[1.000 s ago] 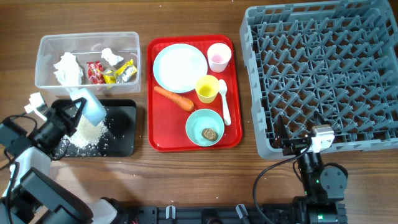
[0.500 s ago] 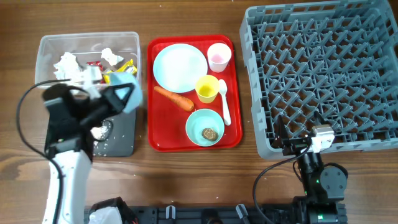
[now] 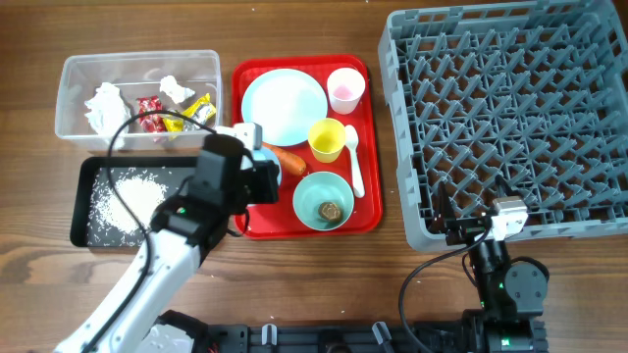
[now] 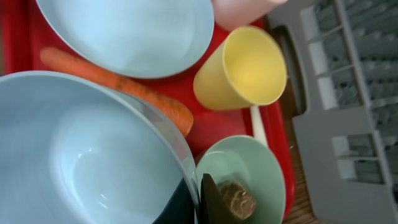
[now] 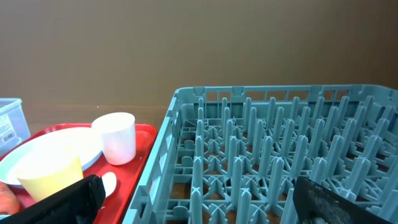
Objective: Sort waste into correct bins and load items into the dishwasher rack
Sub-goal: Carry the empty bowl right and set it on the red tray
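We find the left gripper above the left part of the red tray. Its jaws pinch the rim of a light blue bowl, whose inside looks bare in the wrist view. The bowl hangs over one end of the carrot, which lies across the tray.

On that tray the round plate lies toward the far edge. The pale pink cup stands in the far right corner and the yellow cup stands upright near the middle. The white spoon lies just beside the yellow cup, on the rack side. The second bowl sits at the tray's near edge with a small brown lump inside.

Toward the bench's far left corner, the clear tub holds crumpled tissues and wrappers. Just nearer than it lies the black tray, strewn with white rice grains.

The dishwasher rack takes up the right side of the bench. The right gripper hovers above the rack's near left corner, with its jaws spread wide.
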You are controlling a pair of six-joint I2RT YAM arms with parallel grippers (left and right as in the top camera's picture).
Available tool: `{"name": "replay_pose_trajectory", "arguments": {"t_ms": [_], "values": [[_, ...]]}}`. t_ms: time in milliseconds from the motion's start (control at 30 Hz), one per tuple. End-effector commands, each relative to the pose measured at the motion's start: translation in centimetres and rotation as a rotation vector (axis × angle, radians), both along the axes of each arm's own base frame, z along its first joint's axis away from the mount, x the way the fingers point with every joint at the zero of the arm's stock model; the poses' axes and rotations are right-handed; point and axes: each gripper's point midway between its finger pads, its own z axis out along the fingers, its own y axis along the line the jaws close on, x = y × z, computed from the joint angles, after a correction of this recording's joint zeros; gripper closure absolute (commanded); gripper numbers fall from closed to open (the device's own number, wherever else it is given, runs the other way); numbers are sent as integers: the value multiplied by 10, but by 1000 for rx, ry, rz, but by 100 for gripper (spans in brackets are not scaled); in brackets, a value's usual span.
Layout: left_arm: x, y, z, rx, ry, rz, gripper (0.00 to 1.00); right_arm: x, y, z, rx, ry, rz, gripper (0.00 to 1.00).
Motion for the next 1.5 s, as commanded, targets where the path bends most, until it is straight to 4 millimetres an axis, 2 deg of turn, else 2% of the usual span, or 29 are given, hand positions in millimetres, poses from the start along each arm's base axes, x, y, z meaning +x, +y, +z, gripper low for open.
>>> {"name": "replay_pose_trajectory", "arguments": {"t_ms": [0,133,300,367,567,633,700,800,867,967,1033,1100,1233,1267,1467], "values": [[2,-7,-24,84,44,-18,96,-1,2,2,-9,-11,14,0],[1,-9,-46,111,101,-26,96,-1,2,2,-9,-11,14,0],[-2,-7,-54,124,130,-27,95,-1,2,2,-9,-11,14,0],[-2,-7,-54,124,131,-28,86,-1,2,2,-8,-11,14,0],[-10,-15,-56,129,143,-57,76,-1,2,2,-8,-11,14,0],[-9,-19,-53,123,129,-67,66,-1,2,2,-9,-11,14,0],[-3,-23,-43,108,103,-69,65,-1,2,2,-9,-10,14,0],[15,-32,2,77,13,-79,64,0,2,2,-9,-9,14,0],[24,-36,25,82,-35,-100,64,0,2,2,-9,-9,14,0],[45,-31,61,109,-120,-41,65,0,2,1,-9,-8,14,0],[58,-27,76,146,-185,-23,64,0,2,1,-9,-6,14,0],[62,-27,71,162,-179,-23,64,0,2,1,-9,-6,14,0],[65,-29,42,197,-111,-34,62,0,2,1,-9,-6,14,0],[62,-35,33,187,-78,-60,54,0,2,1,-9,-6,14,0],[27,-67,16,181,10,-197,59,0,2,1,-8,-6,14,0]]}}
